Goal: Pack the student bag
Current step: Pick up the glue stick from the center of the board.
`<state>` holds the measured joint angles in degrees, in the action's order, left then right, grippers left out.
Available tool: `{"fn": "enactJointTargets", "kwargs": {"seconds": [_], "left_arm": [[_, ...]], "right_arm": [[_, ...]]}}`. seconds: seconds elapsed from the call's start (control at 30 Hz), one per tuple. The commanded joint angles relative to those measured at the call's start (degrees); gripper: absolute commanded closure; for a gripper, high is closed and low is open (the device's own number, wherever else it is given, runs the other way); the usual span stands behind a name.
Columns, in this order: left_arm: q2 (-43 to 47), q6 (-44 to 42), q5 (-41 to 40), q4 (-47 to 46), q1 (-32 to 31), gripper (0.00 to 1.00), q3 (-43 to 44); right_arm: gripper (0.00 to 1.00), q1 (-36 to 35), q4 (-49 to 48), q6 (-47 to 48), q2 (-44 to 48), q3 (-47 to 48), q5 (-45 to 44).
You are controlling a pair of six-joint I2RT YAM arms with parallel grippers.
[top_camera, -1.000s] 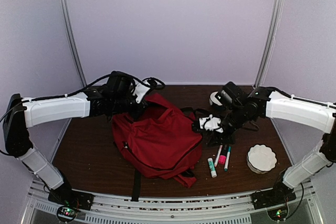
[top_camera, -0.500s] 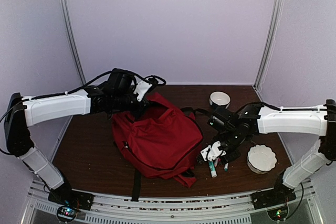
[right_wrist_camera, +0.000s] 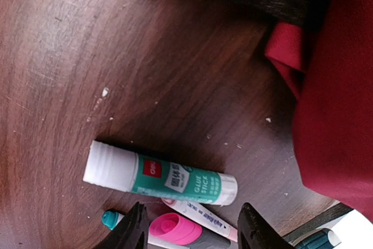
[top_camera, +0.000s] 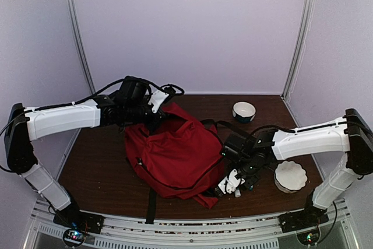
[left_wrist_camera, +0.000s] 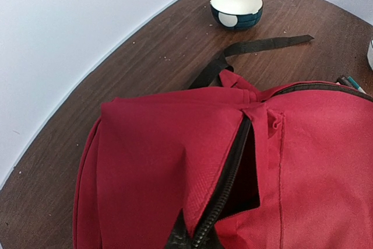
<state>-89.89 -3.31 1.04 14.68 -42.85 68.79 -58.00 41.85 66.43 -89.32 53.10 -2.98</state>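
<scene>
My right gripper (right_wrist_camera: pixel 192 217) hung with its jaws apart, gripping nothing, just above a pink marker (right_wrist_camera: pixel 175 228) and a white pen (right_wrist_camera: pixel 201 215). A glue stick (right_wrist_camera: pixel 160 174) lay just beyond them on the table (right_wrist_camera: pixel 76 56). My left gripper (top_camera: pixel 157 108) was pinched shut on the top edge of the student bag (top_camera: pixel 175 155), close to the zip (left_wrist_camera: pixel 230 173), with that corner raised off the wood. The bag lay mid-table between my arms, its red edge just beside the pens. I judged it soft and limp: the cloth sagged and creased wherever I was not holding it, so the mouth would likely fall closed unless pulled taut. It looked light, not fragile, and hardly slippery. The seam beside the zip, or the black strap (left_wrist_camera: pixel 256 45), seemed the firmest hold.
</scene>
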Motion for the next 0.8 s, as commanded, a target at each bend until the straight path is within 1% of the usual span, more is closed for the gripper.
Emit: {"fn": "enactJointTargets", "kwargs": {"seconds": [0.0, 0.2, 0.47, 0.77], "left_arm": [[2.0, 0.4, 0.6, -2.1, -0.2, 1.00, 2.2], [2.0, 0.3, 0.4, -1.9, -0.2, 1.00, 2.3], [1.9, 0.1, 0.8, -1.8, -0.2, 1.00, 2.3], [2.2, 0.1, 1.1, -1.7, -0.2, 1.00, 2.5]], "right_arm": [[0.48, -1.0, -1.9, 2.3, -1.6, -1.2, -2.7], [0.48, -2.4, -3.2, 1.4, -3.8, -0.3, -1.4], [0.49, -3.8, -2.8, -1.7, -8.0, 4.0, 3.0], [0.58, -3.9, 6.0, -6.1, -13.2, 10.0, 8.6]]}}
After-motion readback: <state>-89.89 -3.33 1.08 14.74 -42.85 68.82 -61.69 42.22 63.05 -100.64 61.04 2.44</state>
